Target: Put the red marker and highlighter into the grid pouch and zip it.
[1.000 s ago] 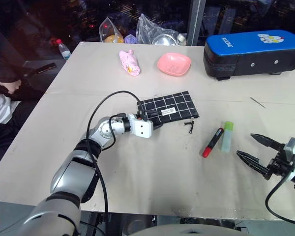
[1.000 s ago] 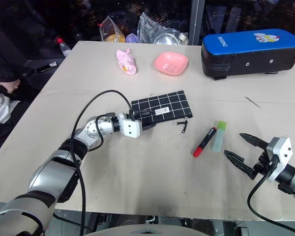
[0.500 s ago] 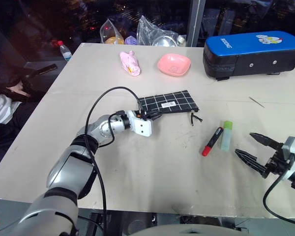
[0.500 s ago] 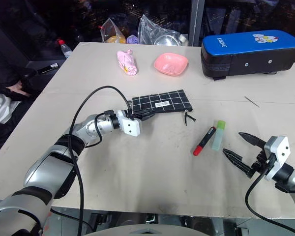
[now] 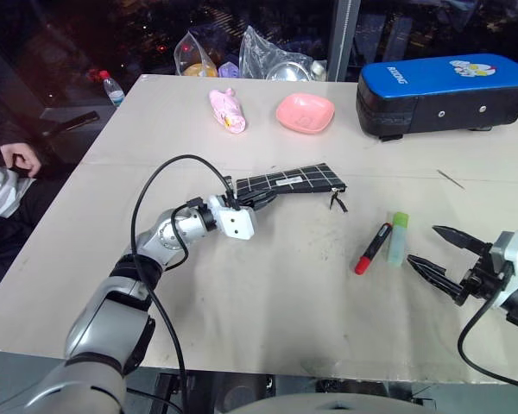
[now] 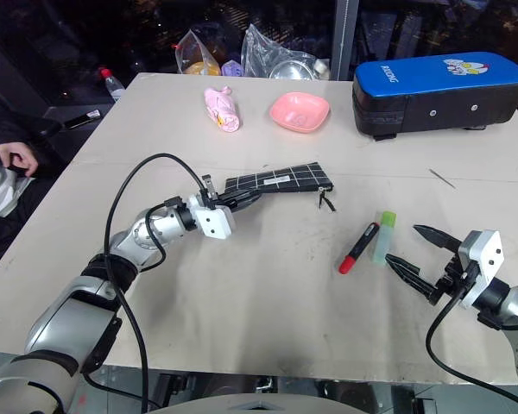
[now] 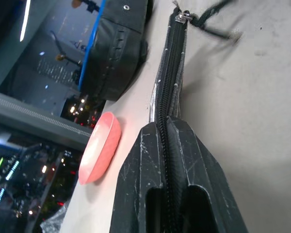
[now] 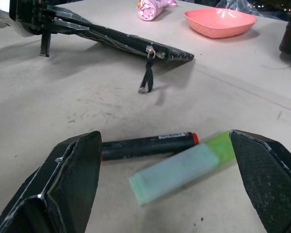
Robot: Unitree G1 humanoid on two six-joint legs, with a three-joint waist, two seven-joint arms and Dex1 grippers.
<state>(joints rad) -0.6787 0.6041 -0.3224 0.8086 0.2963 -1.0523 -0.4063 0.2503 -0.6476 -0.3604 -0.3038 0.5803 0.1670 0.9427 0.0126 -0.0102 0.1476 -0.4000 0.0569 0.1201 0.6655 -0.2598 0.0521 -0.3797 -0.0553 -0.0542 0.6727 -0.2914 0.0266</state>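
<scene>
My left pincer (image 5: pixel 257 200) is clamped on the near-left edge of the grid pouch (image 5: pixel 298 180), right along the zipper line, and the pouch tilts up off the table (image 5: pixel 268 293) on that side while its far end rests down. It is soft, light fabric; it droops and folds, so I judge one pinch at a corner will not keep the mouth apart for loading. The zipper pull (image 5: pixel 337 201) dangles at the far end, a thin cord that looks fiddly to catch.

My right pincer (image 5: pixel 440 250) stands wide apart, level, with nothing in it, aimed at the two pens. The red marker (image 5: pixel 373 248) lies flat on the table, and the highlighter (image 5: pixel 399 238) lies just beside it on the side towards my right pincer, nearly touching it. Both look light, hard and smooth, so they may roll or skid if I nudge them. I would take the marker across the middle of its barrel, and the thicker highlighter across its pale body rather than the cap, one at a time.
</scene>
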